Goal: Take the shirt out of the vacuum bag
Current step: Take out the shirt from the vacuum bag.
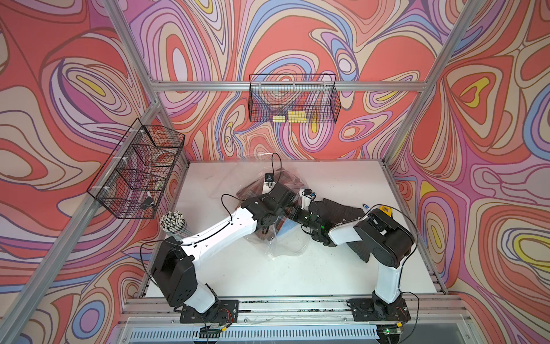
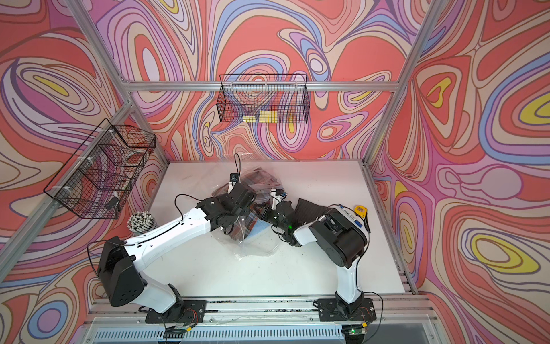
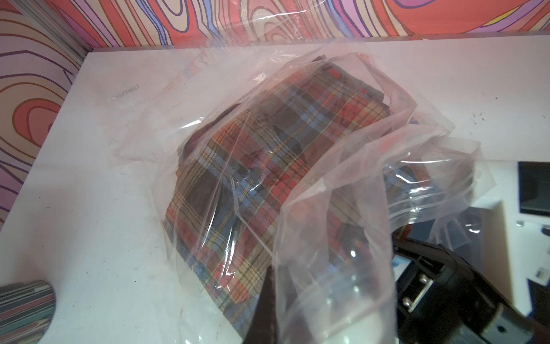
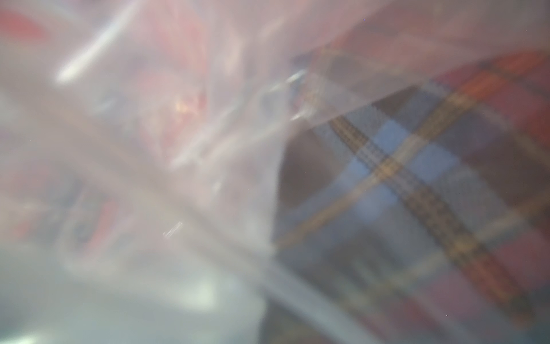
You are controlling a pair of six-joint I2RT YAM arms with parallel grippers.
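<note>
The vacuum bag (image 1: 285, 250) is a clear crinkly plastic bag lying mid-table in both top views, its plastic (image 3: 327, 238) bulging up in the left wrist view. Inside lies the shirt (image 3: 268, 166), a folded red, blue and tan plaid, also visible through the film in a top view (image 2: 238, 229). My left gripper (image 3: 266, 312) is shut on a fold of the bag's film and holds it raised. My right gripper (image 1: 293, 213) is at the bag's mouth facing the left one. Its wrist view is blurred by plastic, with the shirt (image 4: 416, 178) very close. Its jaws are hidden, as is whatever they may hold.
A dark brown cloth (image 1: 339, 208) lies on the table under the right arm. A cup of sticks (image 1: 172, 223) stands at the left table edge. Wire baskets hang on the left wall (image 1: 137, 169) and back wall (image 1: 294, 101). A small blue-tipped item (image 1: 365, 205) lies at the right.
</note>
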